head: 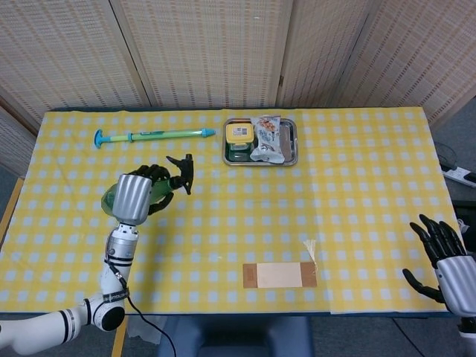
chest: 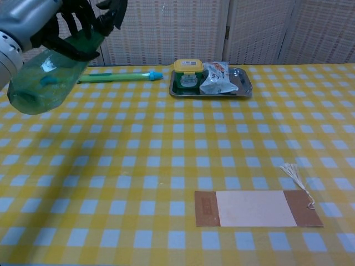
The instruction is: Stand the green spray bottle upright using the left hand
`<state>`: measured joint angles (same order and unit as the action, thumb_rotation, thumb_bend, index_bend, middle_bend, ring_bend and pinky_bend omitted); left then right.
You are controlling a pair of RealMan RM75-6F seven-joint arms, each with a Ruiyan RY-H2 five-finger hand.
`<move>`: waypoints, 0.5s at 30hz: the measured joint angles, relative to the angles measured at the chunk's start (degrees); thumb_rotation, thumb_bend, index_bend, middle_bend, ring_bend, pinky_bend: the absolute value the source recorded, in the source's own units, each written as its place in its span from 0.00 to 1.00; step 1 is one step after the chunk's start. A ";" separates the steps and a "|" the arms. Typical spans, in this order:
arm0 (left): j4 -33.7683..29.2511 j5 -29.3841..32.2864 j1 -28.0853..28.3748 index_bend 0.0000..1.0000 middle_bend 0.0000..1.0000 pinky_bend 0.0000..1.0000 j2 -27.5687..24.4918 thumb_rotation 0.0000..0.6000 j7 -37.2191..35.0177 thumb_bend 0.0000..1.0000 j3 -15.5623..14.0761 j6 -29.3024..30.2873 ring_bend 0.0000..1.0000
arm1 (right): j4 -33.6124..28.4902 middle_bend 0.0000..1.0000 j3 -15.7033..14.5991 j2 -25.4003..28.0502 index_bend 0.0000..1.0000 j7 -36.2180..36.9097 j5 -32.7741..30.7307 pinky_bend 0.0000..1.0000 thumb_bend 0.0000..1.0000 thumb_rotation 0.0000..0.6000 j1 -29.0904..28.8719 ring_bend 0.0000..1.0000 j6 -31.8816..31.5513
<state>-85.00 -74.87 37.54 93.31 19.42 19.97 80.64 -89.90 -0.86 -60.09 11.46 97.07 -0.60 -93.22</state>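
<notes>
While the left hand [head: 134, 195] grips the bottle [chest: 49, 76] near its neck, the bottle hangs in the air above the bench [head: 357, 186], tilted, with its black sprayer [head: 181, 171] pointing up and away from the robot and its round base toward the robot's left. In the chest view the green body fills the upper left corner, dark fingers [chest: 77, 25] wrapped around the narrow end, clear of the checked cloth below it. The silver back of the hand faces the head camera, so how the fingers close underneath cannot be told from there.

Beyond the hand, toward the far edge, a long green and blue stick [head: 155, 134] lies flat. Further to the hand's right sits a metal tray [head: 293, 158] holding a yellow-lidded tub [head: 238, 134] and a foil packet [head: 267, 138] side by side. Nearer the robot and well to the right of the hand, a brown and white card [head: 279, 274] lies flat with a frayed tassel [head: 309, 249] at its right end.

At the lower right corner of the head view the right hand [head: 446, 260] hangs off the bench edge, fingers spread, holding nothing.
</notes>
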 measured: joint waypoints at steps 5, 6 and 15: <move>-6.56 6.69 -2.01 0.54 0.70 0.69 -2.38 1.00 -7.99 0.36 5.00 -0.01 0.63 | -0.07 0.00 -0.19 0.04 0.00 -0.04 0.70 0.00 0.32 1.00 0.27 0.01 -0.74; -7.58 8.36 -2.58 0.53 0.70 0.69 -2.92 1.00 -10.15 0.36 5.91 -0.29 0.63 | -0.09 0.00 -0.22 0.03 0.00 -0.09 0.79 0.00 0.32 1.00 0.31 0.01 -0.86; -7.19 11.94 -6.07 0.53 0.70 0.66 -3.41 1.00 -30.33 0.36 8.40 -2.71 0.62 | -0.20 0.00 -0.34 -0.12 0.00 -0.80 1.30 0.00 0.32 1.00 0.50 0.01 -1.29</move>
<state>-92.19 -62.93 31.47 89.90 -10.91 28.37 77.92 -90.11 -1.20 -60.21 10.66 98.37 -0.10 -94.51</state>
